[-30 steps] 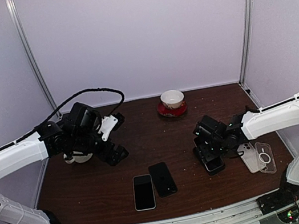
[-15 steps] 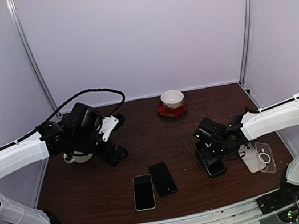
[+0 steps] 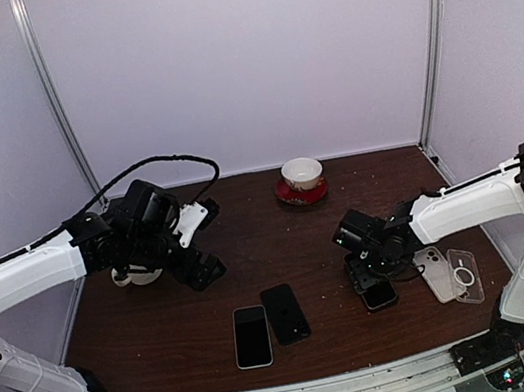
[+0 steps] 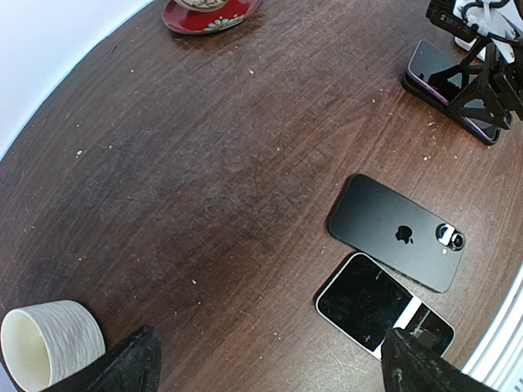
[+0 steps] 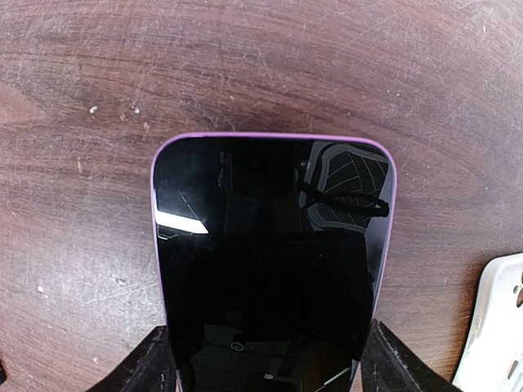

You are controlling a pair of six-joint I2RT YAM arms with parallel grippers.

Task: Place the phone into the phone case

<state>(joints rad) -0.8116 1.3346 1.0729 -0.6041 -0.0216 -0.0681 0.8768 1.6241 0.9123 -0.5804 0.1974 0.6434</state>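
Note:
A purple-edged phone (image 5: 270, 261) is held screen up, far end tilted up, over a black phone case on the dark wooden table, also seen in the top view (image 3: 379, 293). My right gripper (image 5: 270, 363) straddles its near end, with a fingertip (image 5: 155, 363) pressed on each long edge. A clear phone case (image 3: 466, 274) with a round ring lies at the right, next to a white case or phone (image 3: 436, 272) whose corner shows in the right wrist view (image 5: 494, 327). My left gripper (image 4: 270, 371) is open and empty above the table's left side (image 3: 204, 267).
A black phone (image 3: 285, 312) lies back up beside a white-framed phone (image 3: 251, 336) at the front centre; both show in the left wrist view (image 4: 398, 231) (image 4: 380, 306). A bowl on a red saucer (image 3: 302, 177) stands at the back. A white cup (image 3: 134, 274) sits under the left arm.
My right gripper has shifted slightly left and settled over the purple phone's end. The left arm has not moved.

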